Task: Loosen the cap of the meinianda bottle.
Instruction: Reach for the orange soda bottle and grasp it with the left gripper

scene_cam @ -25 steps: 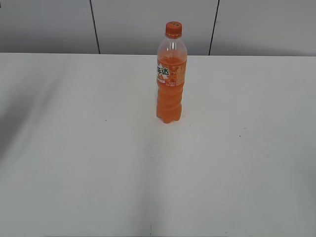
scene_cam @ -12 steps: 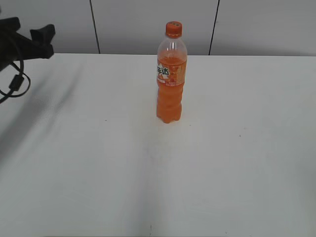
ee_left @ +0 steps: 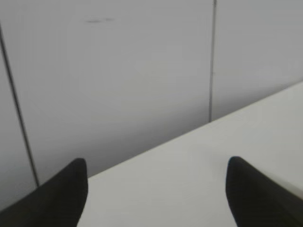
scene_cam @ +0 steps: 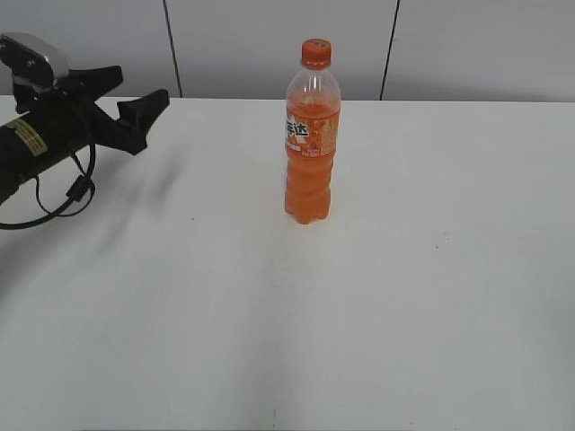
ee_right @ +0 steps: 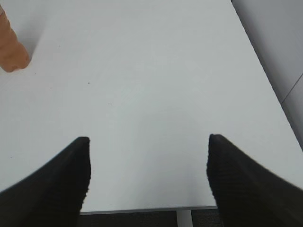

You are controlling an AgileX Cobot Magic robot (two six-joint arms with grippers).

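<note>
Bottle: tall clear plastic meinianda bottle [scene_cam: 312, 144] of orange liquid, upright, small orange cap [scene_cam: 315, 53] on.
Left gripper [scene_cam: 135, 101]: fingers apart, bottle out of its camera's view.
Right gripper [ee_right: 147, 163]: fingers apart, bottle base at 10 o'clock.

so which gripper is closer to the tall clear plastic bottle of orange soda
Probably the left. The left gripper, open, hangs over the table left of the tall clear plastic orange soda bottle. The right gripper, open, is outside the exterior view; its camera catches only the bottle's base.
</note>
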